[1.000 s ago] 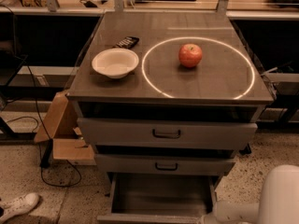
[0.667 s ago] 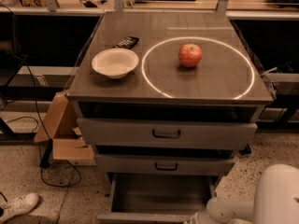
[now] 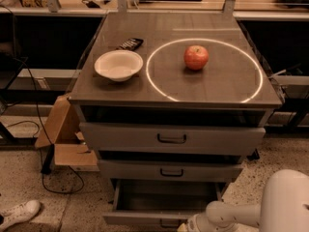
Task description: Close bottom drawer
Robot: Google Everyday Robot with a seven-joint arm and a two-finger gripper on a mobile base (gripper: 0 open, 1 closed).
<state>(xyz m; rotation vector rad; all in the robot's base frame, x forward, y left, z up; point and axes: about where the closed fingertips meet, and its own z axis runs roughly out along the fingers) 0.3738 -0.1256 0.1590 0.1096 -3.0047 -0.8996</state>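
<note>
at the foot of the grey metal cabinet (image 3: 212, 88), pulled well out toward the camera: the narrow grey bottom drawer (image 3: 159, 197). just right of the middle of its low front panel, at the lower edge of view, the white gripper (image 3: 191, 224), carried on a rounded white arm (image 3: 285, 202) reaching in from the right. close to the drawer front, contact not clear; spread or closed, cannot tell. inside the drawer, a plain grey tray with dim side walls; on the front panel, a small dark handle, partly cut off. above it, the mid-width drawer (image 3: 171, 170) and the widest drawer (image 3: 171, 138). on top, a red apple (image 3: 196, 57) within a white ring (image 3: 154, 86), beside a white bowl (image 3: 119, 65).
</note>
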